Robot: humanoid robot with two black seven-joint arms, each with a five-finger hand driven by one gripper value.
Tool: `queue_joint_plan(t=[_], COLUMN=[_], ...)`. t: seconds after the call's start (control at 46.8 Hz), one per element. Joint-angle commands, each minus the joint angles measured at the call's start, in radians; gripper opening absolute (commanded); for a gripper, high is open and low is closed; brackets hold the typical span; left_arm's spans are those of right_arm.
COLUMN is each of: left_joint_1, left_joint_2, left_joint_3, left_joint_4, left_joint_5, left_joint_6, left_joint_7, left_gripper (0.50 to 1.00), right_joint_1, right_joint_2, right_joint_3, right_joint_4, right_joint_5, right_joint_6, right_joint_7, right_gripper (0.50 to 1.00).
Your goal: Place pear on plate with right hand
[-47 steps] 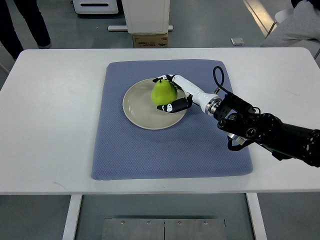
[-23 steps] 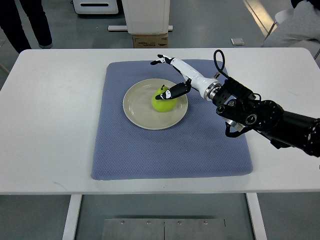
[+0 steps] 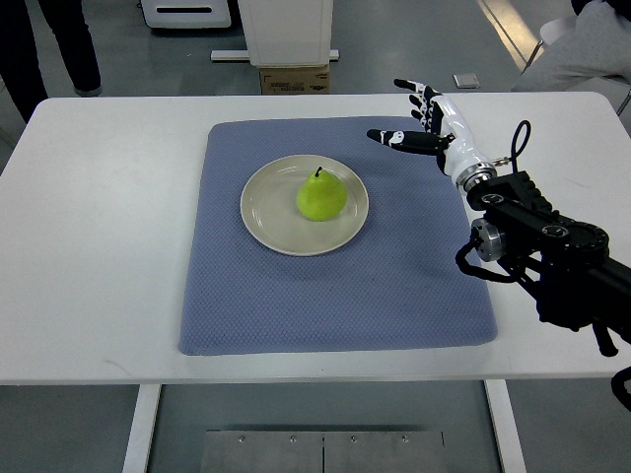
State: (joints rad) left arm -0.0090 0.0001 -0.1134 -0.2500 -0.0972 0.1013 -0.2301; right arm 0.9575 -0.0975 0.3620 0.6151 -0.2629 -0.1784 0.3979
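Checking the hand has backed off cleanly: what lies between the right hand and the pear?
Top view: only plate rim and bare blue mat between the right hand and pear.

- One pear [image 3: 321, 196], green, stem up.
- One plate [image 3: 266, 217], beige and round.
- One blue mat [image 3: 325, 296].
- One white desk [image 3: 99, 246].
- One robot hand [image 3: 426, 123], the right, fingers [image 3: 385, 136] spread.
- One cardboard box [image 3: 294, 79] on the floor.
- Perhaps two people at the edges, partly cropped.

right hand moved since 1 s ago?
Yes. The right hand was closed around the pear over the plate; now it is open and off the plate, toward the mat's far right corner.
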Motion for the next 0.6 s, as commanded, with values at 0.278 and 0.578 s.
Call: queue_joint_plan(t=[0.278, 0.578], left_joint_1=[0.000, 0.000], left_joint_2=[0.000, 0.000], left_joint_3=[0.000, 0.000], left_joint_4=[0.000, 0.000], left_joint_5=[0.001, -0.001], left_joint_6=[0.000, 0.000], left_joint_7=[0.000, 0.000], left_gripper=[1.000, 1.000], right_joint_1=[-0.019, -0.085], right_joint_2=[-0.057, -0.062], right_joint_3=[0.104, 0.238], right_joint_4=[-0.002, -0.006], right_joint_5=[0.269, 0.363], right_joint_6=[0.088, 0.093], right_joint_7=[-0.086, -0.129], right_gripper=[1.000, 1.000])
